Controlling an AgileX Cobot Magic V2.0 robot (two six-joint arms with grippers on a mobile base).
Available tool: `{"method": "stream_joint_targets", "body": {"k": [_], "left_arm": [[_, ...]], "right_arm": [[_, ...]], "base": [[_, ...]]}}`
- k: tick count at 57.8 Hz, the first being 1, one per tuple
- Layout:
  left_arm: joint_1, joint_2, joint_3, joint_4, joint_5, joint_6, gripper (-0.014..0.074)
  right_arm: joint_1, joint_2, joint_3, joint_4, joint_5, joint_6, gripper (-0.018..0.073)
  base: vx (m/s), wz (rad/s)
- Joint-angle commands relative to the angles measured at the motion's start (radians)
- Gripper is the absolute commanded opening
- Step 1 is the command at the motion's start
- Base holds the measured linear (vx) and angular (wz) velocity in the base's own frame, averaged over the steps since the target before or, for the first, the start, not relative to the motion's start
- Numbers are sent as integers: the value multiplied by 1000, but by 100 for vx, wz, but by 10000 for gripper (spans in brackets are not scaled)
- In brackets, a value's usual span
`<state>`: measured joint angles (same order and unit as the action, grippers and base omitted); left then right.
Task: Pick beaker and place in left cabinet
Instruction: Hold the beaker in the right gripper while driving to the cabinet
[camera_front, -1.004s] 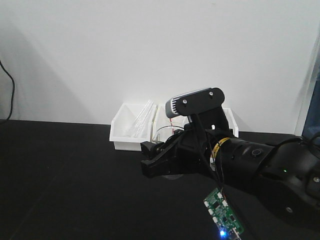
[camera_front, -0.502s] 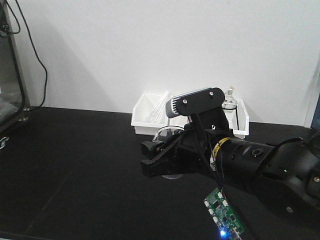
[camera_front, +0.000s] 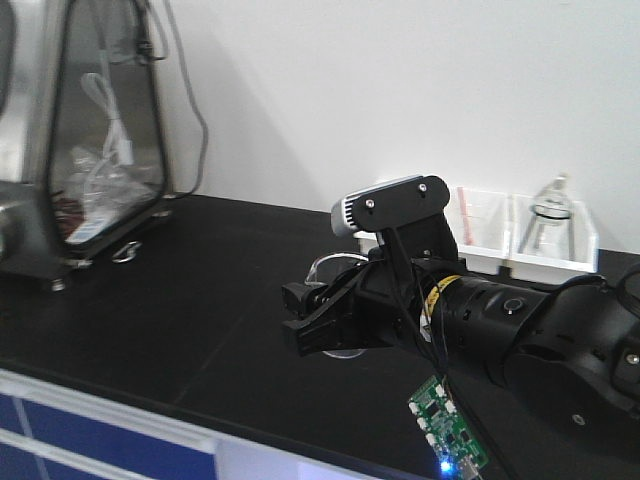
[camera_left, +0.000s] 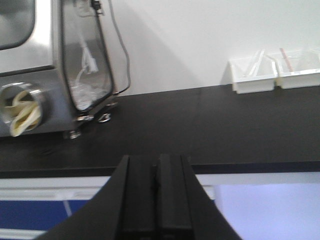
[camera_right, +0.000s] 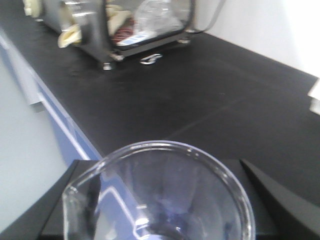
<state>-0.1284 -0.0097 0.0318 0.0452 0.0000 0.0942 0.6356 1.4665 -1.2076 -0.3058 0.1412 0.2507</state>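
Front view: the right pincer (camera_front: 318, 320), black, sits at the centre of the picture, and its arm (camera_front: 540, 340) reaches in from 4 o'clock. Its jaws are closed partway around the beaker (camera_front: 332, 266), a small clear glass vessel held upright with its mouth up. Only the rim above the pincer and the base below it show. The base is clear of the desk (camera_front: 200, 300). The desk is black, with blue panels (camera_front: 70, 440) under its front edge at 7 o'clock. At 10 o'clock a steel and glass case (camera_front: 95, 150) stands on the desk. At 2 o'clock, against the white wall (camera_front: 400, 80), white bins (camera_front: 485, 235) sit side by side, one of them holding glassware. A green circuit board (camera_front: 447, 425) hangs at 5 o'clock.

Right wrist view: the beaker's round rim fills the bottom half of the picture, with dark fingers (camera_right: 285, 200) on either side of it at 8 and 4 o'clock.

Left wrist view: the left pincer (camera_left: 156, 200), at 6 o'clock, has its two fingers pressed together with nothing between them, above the desk's front edge.
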Motion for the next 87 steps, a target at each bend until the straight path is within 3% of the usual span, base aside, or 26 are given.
{"method": "stream_joint_targets", "body": {"k": [1, 44, 87], "left_arm": [[-1, -19, 16, -3, -75, -3, 1], [-1, -19, 16, -3, -75, -3, 1], [-1, -19, 16, -3, -75, -3, 1]], "right_arm": [[-4, -38, -38, -8, -80, 1, -4], [-4, -38, -38, -8, -80, 1, -4], [-4, -38, -38, -8, -80, 1, -4]], "base": [[-9, 46], [-2, 64], [18, 57]]}}
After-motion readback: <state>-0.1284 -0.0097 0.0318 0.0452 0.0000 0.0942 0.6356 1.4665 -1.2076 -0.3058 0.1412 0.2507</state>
